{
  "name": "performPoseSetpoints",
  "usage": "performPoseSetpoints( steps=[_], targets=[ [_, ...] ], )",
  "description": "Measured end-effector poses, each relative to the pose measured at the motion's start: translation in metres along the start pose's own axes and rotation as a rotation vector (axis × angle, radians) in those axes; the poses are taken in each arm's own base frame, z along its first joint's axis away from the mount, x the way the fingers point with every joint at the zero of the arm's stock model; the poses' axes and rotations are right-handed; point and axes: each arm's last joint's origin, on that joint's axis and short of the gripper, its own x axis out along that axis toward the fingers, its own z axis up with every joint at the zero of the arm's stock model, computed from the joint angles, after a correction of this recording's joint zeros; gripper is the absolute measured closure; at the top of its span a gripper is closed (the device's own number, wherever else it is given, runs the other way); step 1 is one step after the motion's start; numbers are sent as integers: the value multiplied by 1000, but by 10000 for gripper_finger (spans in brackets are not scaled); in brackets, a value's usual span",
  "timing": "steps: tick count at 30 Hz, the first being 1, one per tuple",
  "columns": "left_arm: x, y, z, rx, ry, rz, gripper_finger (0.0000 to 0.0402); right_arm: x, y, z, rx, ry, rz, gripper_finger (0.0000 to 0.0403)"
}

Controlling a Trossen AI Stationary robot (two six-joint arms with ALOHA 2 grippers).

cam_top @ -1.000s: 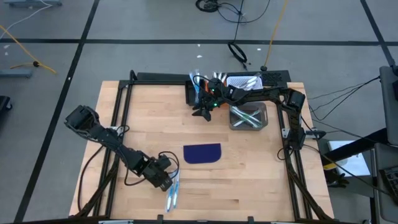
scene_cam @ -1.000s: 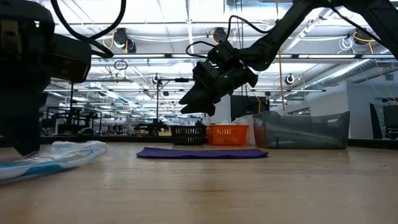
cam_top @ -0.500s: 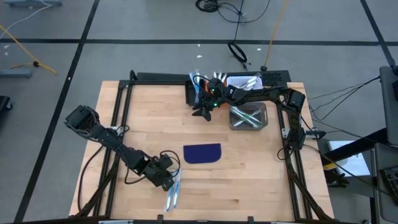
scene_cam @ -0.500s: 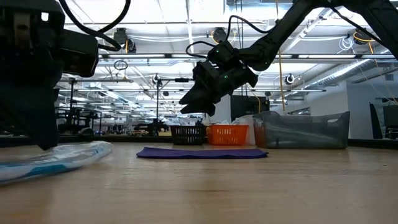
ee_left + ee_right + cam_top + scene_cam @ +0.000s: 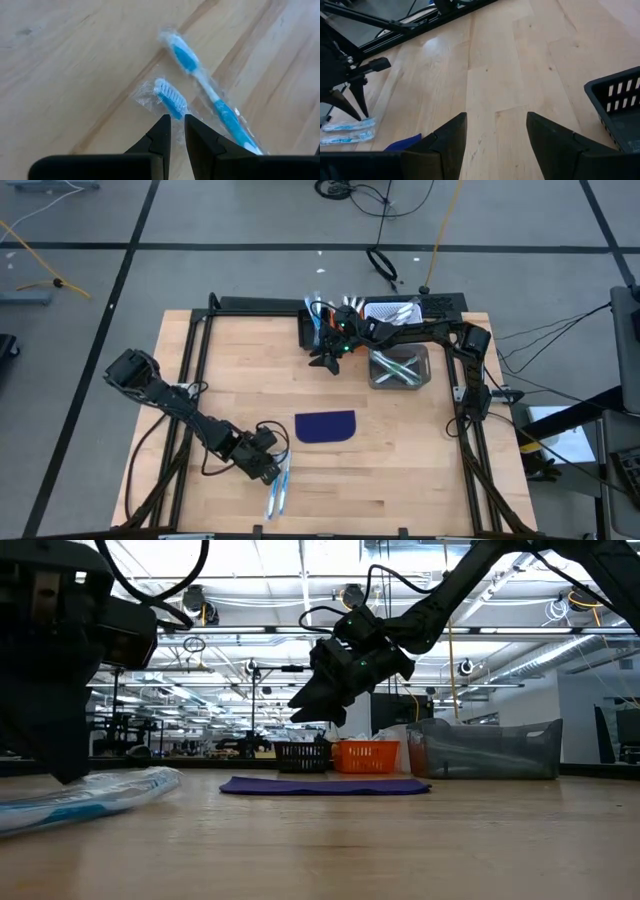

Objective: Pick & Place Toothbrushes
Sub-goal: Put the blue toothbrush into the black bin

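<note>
Two blue-and-white toothbrushes [image 5: 278, 486] in clear wrappers lie side by side near the table's near edge. They also show in the low view as toothbrushes [image 5: 85, 795] and far off in the right wrist view as toothbrushes [image 5: 347, 131]. My left gripper [image 5: 177, 125] stands over them, its fingers almost together around one brush just behind the bristle head. The other toothbrush [image 5: 207, 95] lies free beside it. My right gripper [image 5: 495, 132] is open and hangs in the air at the far side, beside the bins [image 5: 328, 358]. More toothbrushes lie in the clear bin [image 5: 400, 368]. My left gripper has its two fingers still a little apart over one wrapped toothbrush at the neck, just behind the bristle head [image 5: 173, 106]. It comes from above, pointing down. The head sticks out past the fingertips; the gripper hides the handle. The brush lies flat on the table.
A dark blue mat [image 5: 325, 426] lies mid-table between the two grippers. At the far edge stand a black basket [image 5: 308, 330], an orange basket [image 5: 365, 755], a clear bin [image 5: 485, 750] and a white tray [image 5: 392, 310]. Bare wood lies around the mat.
My left gripper has shifted slightly toward the table's right over the toothbrushes, and the nearer end of the wrapped pair has slid a little with it. The right arm has kept still.
</note>
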Motion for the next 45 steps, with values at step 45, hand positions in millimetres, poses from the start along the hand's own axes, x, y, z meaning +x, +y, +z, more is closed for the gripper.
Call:
performPoseSetpoints(
  steps=[45],
  targets=[
    [-2,-3,11,24,-40,-46,350,0,0,-1,5,12,-1,204]
  ],
)
